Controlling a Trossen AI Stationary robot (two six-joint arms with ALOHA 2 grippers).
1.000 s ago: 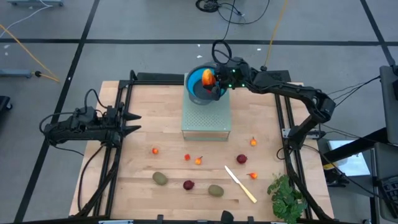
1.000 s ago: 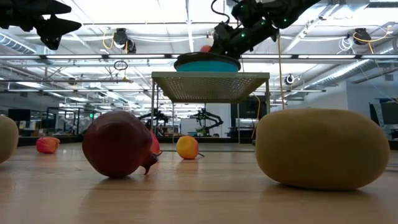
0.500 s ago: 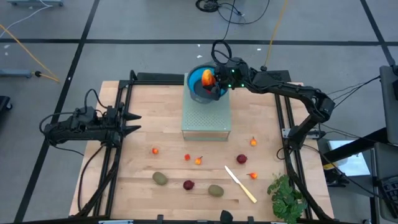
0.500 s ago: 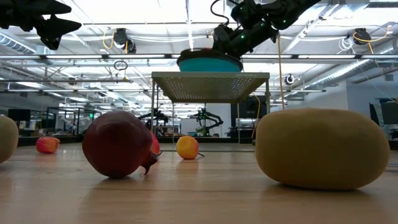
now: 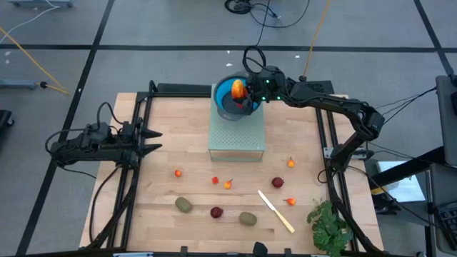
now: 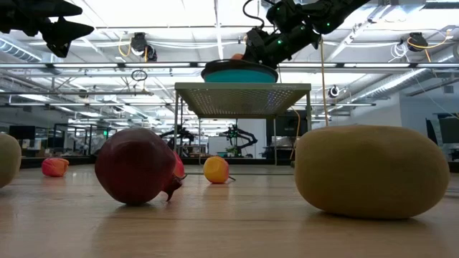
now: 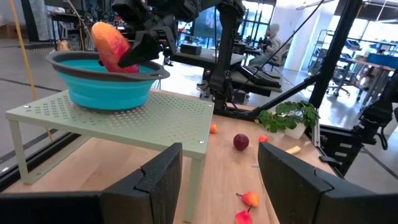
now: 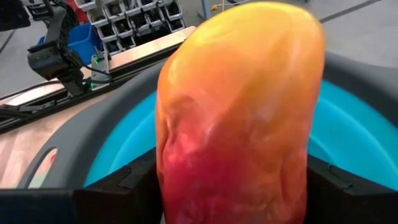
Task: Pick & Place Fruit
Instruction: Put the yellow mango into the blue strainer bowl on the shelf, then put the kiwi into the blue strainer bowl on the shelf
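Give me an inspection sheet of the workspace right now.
Surface: wooden table, green rack holding a blue bowl.
Job's things: mango in the bowl between the fingers; two kiwis, dark red balls and small orange bits on the table.
Clutter: knife, leafy bunch.
Grippers: right gripper at the mango, grip unclear; left gripper open, at the table's left edge.
Cables: on the floor beyond the table.
Surroundings: seated person in the room.

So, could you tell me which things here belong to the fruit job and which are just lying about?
For the job:
- red-orange oval fruit, between the right gripper fingers
- blue bowl
- kiwis
- dark red balls
- small orange bits

Lying about:
- cream knife
- green leafy bunch
- green rack
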